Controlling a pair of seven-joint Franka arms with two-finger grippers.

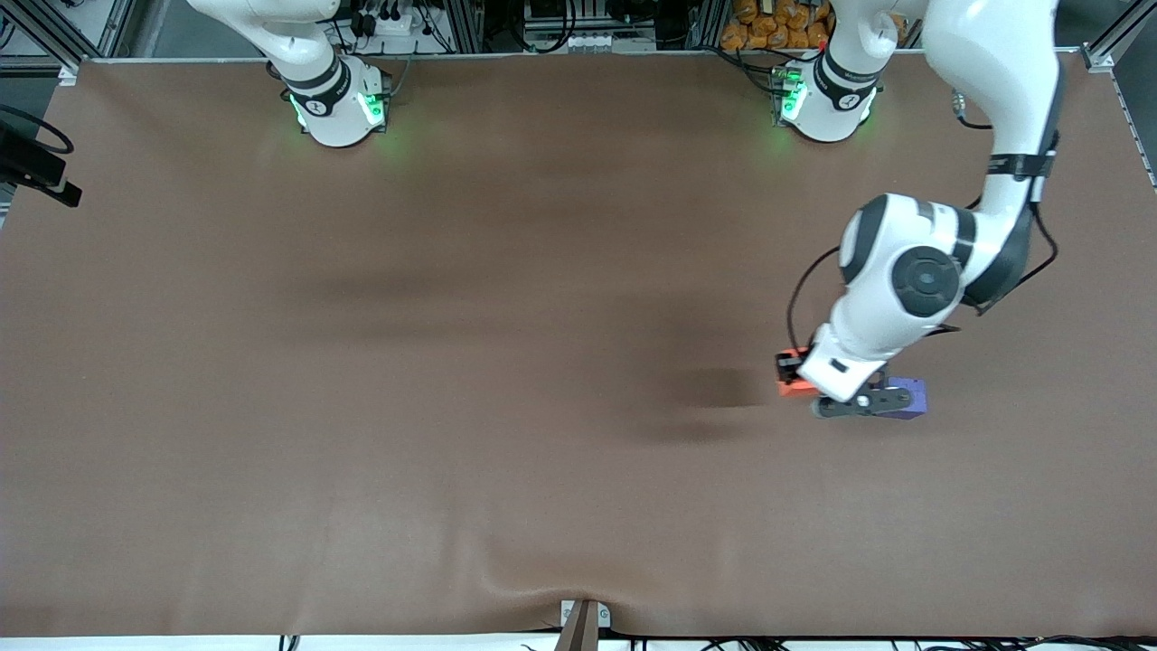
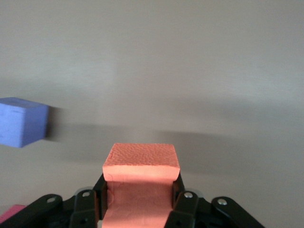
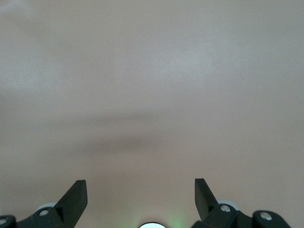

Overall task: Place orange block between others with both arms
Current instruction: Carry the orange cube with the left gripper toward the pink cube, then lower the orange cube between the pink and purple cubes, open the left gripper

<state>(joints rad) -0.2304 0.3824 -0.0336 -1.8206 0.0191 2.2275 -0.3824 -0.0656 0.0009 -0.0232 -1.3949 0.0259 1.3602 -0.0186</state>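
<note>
My left gripper is shut on the orange block, which fills the gap between both fingers. In the front view only an edge of the orange block shows beside the left arm's wrist. The purple cube rests on the table next to that gripper, toward the left arm's end. A corner of the pinkish-red cube shows in the left wrist view; the left arm hides it in the front view. My right gripper hangs open over bare table and waits.
A brown mat covers the table, with a wrinkle near the front edge by a clamp. Both arm bases stand along the edge farthest from the front camera. A black device overhangs the right arm's end.
</note>
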